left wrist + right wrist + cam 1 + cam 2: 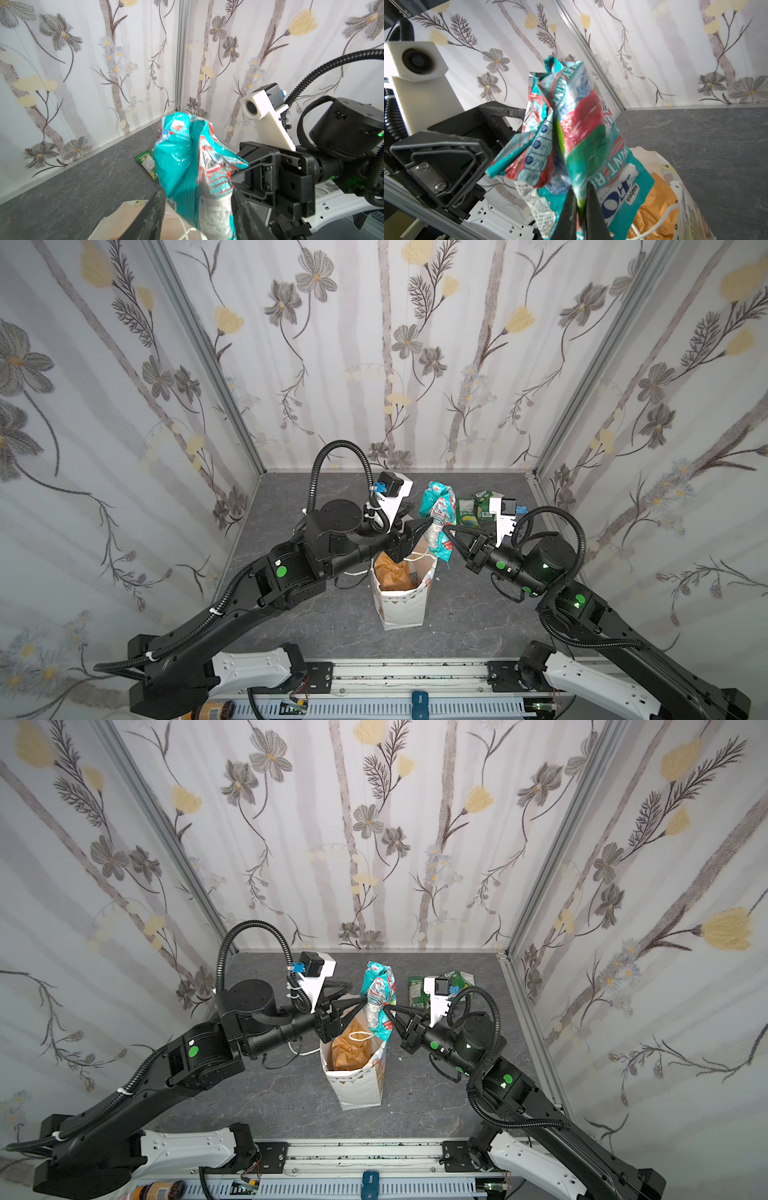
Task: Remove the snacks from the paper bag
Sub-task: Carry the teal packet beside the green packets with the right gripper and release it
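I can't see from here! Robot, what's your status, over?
Right gripper shut on teal packet above paper bag. Left gripper open, straddling packet. Tan-orange pouch inside bag. No other obstruction seen.

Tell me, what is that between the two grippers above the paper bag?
A crumpled teal snack packet, seen in both top views. The right gripper is shut on it; the left gripper stands open around it.
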